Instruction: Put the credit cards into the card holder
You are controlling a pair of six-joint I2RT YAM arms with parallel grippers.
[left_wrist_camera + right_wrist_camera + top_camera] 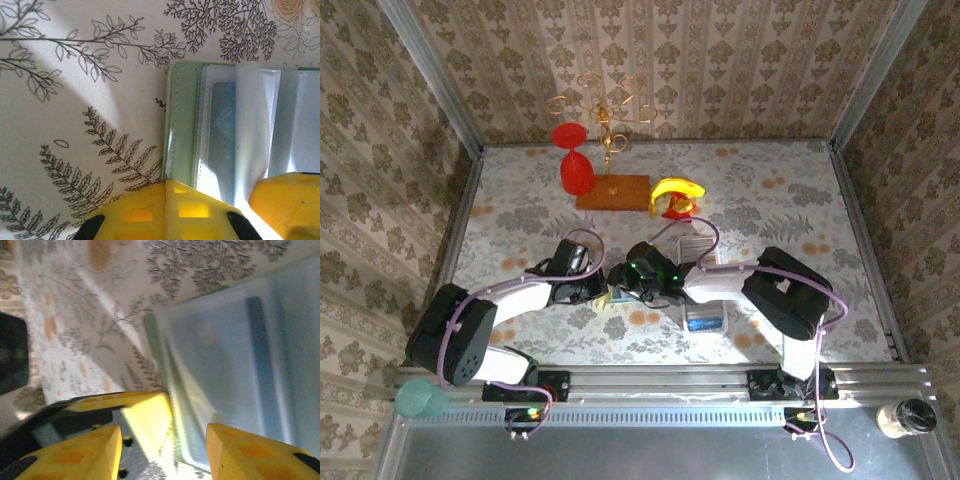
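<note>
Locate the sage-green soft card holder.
The sage-green soft card holder lies open on the table, just near of centre in the top view, between the left gripper and right gripper.

Items on my rig:

- left arm (520, 297): white link shells, black joint housings, lilac cable (470, 300) looped alongside.
- right arm (720, 283): same build as the first, with a small green light (642, 268) at my wrist end.
- left gripper (165, 189): yellow plastic, square recesses, black roots.
- right gripper (187, 430): yellow, wedge-shaped fingers (250, 450).

left wrist view sharp, bright streaks cross the pale leaf-printed table surface (60, 115) from ten o'clock; right wrist view blurred.
</note>
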